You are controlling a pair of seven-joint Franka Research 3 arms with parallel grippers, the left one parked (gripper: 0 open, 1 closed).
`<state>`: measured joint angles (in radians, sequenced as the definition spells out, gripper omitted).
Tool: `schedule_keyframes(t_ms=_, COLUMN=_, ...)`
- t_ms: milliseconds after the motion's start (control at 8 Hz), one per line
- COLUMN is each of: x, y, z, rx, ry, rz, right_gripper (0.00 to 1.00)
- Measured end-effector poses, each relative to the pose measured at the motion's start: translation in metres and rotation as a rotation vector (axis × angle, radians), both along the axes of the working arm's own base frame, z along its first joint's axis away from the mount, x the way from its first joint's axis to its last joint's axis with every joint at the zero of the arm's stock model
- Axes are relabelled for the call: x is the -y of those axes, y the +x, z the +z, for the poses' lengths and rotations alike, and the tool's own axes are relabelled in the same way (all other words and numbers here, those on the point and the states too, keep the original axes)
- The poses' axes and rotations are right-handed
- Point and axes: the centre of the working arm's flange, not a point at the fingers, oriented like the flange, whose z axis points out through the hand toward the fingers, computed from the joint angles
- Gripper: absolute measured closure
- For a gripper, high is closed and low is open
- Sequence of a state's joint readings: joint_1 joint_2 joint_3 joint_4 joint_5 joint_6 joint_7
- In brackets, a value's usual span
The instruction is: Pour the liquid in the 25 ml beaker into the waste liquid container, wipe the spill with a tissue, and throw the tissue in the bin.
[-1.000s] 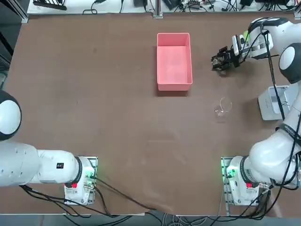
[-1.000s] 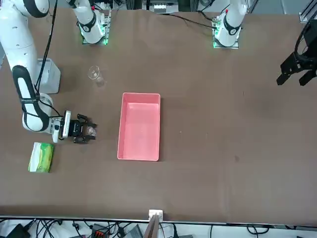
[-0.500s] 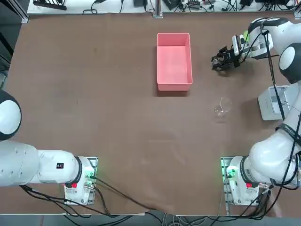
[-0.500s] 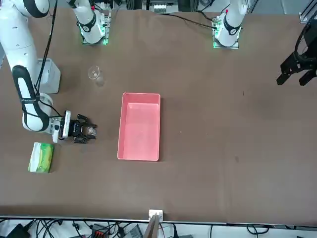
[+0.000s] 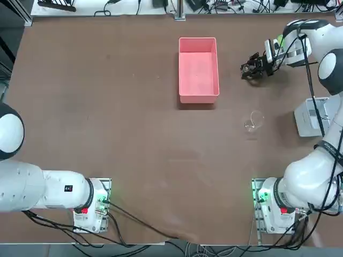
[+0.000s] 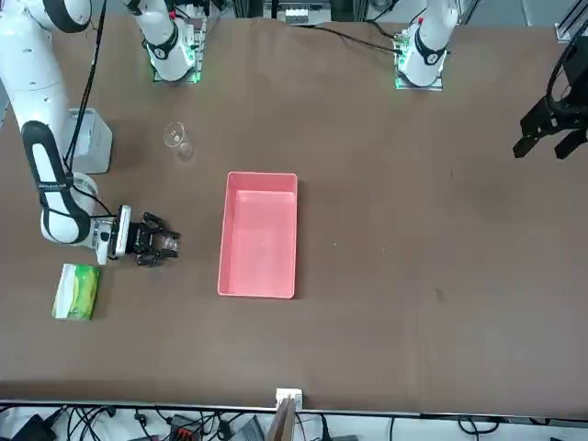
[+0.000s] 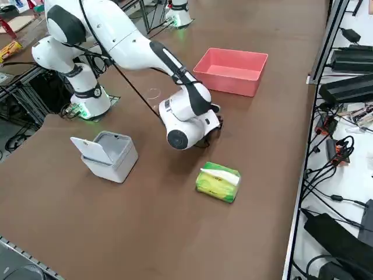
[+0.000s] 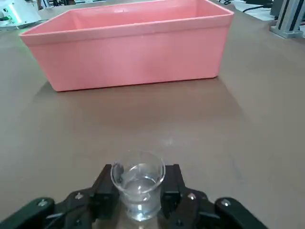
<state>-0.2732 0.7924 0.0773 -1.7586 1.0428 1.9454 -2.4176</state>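
Nothing has shifted since a second ago: the right gripper (image 8: 138, 198) sits at the same spot near the table's far right side, and you see every item where it was.

Your 25 ml beaker (image 8: 138, 183) stands upright between the jaws, which are closed on its sides; clear liquid fills its lower part. The wrist view shows it low over the table (image 5: 107, 107), though you cannot tell whether its base touches. From overhead the beaker itself is too small to pick out among the black fingers (image 5: 252, 69).

The waste liquid container (image 5: 198, 68) lies directly ahead of the beaker, well apart from it, long side toward the gripper. Its pink walls are low and its floor looks bare.

The larger clear beaker (image 5: 254, 121) stands on its own nearer the robot's base, well apart from the gripper.

The bin (image 7: 111, 154) sits at the table's right edge, lid tilted open, beside the right arm's forearm (image 7: 140, 44).

The green tissue pack (image 7: 217, 181) lies flat near the far right edge, white tuft showing, just beyond the wrist (image 7: 186, 122). You see no loose tissue sheet out on the table.
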Motion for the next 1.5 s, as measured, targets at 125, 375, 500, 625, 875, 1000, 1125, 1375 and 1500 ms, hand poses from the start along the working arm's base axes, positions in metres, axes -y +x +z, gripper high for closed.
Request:
schedule_keyframes(t_ms=125, x=0.001, y=0.001, z=0.001, rx=0.003, ry=-0.002, rz=-0.001, right_gripper=0.53)
schedule_keyframes(t_ms=375, x=0.002, y=0.007, z=0.007, rx=0.02, ry=-0.011, rz=-0.006, right_gripper=0.53)
schedule_keyframes(t_ms=500, x=0.004, y=0.01, z=0.014, rx=0.029, ry=-0.02, rz=-0.012, right_gripper=0.53)
schedule_keyframes(t_ms=625, x=0.004, y=0.014, z=0.023, rx=0.045, ry=-0.032, rz=-0.017, right_gripper=0.53)
schedule_keyframes(t_ms=875, x=-0.003, y=0.025, z=0.05, rx=0.085, ry=-0.068, rz=-0.026, right_gripper=0.53)
schedule_keyframes(t_ms=1000, x=-0.009, y=0.028, z=0.064, rx=0.1, ry=-0.093, rz=-0.035, right_gripper=0.53)
schedule_keyframes(t_ms=1125, x=-0.018, y=0.029, z=0.079, rx=0.109, ry=-0.121, rz=-0.046, right_gripper=0.53)
schedule_keyframes(t_ms=1375, x=-0.039, y=0.024, z=0.1, rx=0.108, ry=-0.171, rz=-0.069, right_gripper=0.53)
schedule_keyframes(t_ms=1500, x=-0.049, y=0.022, z=0.105, rx=0.104, ry=-0.189, rz=-0.077, right_gripper=0.53)
